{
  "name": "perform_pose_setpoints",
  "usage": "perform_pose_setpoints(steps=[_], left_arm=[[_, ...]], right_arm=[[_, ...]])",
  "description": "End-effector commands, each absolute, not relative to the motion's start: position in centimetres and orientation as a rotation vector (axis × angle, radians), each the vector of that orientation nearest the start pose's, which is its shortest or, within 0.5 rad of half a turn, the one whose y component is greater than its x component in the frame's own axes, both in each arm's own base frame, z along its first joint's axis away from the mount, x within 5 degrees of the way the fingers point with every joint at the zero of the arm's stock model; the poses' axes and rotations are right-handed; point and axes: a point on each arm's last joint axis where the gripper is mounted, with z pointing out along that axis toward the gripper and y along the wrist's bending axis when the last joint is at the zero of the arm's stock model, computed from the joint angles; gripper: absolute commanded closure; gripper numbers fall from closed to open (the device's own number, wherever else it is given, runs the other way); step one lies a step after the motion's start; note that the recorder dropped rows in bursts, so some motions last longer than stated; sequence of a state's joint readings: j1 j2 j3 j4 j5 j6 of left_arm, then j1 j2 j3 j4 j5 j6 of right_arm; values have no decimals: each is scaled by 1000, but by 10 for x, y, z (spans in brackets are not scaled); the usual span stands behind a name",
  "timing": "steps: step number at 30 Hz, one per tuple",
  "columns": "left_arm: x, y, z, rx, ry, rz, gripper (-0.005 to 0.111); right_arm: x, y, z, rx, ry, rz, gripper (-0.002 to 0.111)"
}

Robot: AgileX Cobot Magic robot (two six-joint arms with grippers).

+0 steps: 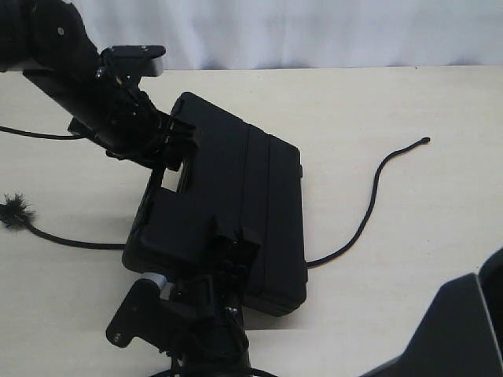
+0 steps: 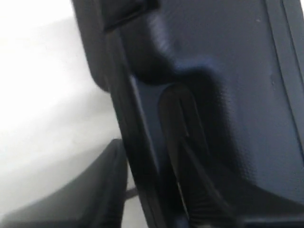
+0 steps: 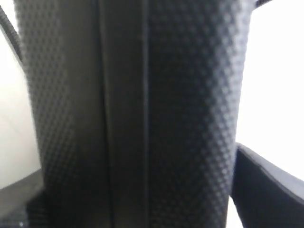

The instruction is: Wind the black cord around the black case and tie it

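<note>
The black case [image 1: 244,181] is held slanted over the middle of the table. The black cord [image 1: 369,212] runs under it. Its frayed knot [image 1: 14,210] lies at the far left, and its thin end [image 1: 424,141] curls away to the right. My left gripper [image 1: 174,149] is open at the case's handle slot; in the left wrist view the case's rim [image 2: 142,142] sits between the fingers [image 2: 95,194]. My right gripper [image 1: 229,245] grips the case's near edge, and the textured case [image 3: 190,95] fills the right wrist view between its fingers [image 3: 266,185].
A thin robot cable [image 1: 39,134] trails off the table's left side behind the left arm. A dark machine part [image 1: 456,330] fills the near right corner. The pale tabletop [image 1: 377,102] extends behind and to the right of the case.
</note>
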State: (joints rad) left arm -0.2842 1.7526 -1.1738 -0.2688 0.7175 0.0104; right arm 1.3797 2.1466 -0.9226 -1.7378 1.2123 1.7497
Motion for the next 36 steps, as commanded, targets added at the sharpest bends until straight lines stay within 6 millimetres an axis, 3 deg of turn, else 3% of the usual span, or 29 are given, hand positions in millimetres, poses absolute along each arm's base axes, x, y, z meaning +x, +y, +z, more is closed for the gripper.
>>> perform_pose_setpoints(steps=[1,7,10,15,20,23,26,31,34,36], left_arm=[[344,-113,243,377,2715,-224,63],[342,-90,298,548,2739,149,62],[333,-69,304,575,2795,400,62],[326,-52,292,409,2834,367,62],[303,-46,283,322,2781,343,62],[283,-40,279,307,2778,361,62],[262,-35,274,309,2786,364,62],[236,-30,252,222,2799,340,62],[222,-26,226,238,2861,362,62],[219,-25,208,194,2797,349,62]], right_arm=[[149,316,108,-896,1612,-558,103],[148,311,125,-834,1636,-521,103],[146,301,130,-774,1661,-474,104],[141,279,147,-676,1683,-364,104],[132,269,162,-675,1761,-268,104],[106,272,174,-675,1697,-275,104],[85,273,170,-651,1728,-185,104],[96,264,159,-590,1841,-155,104],[102,264,152,-594,1913,-137,104],[103,262,155,-573,1890,-160,104]])
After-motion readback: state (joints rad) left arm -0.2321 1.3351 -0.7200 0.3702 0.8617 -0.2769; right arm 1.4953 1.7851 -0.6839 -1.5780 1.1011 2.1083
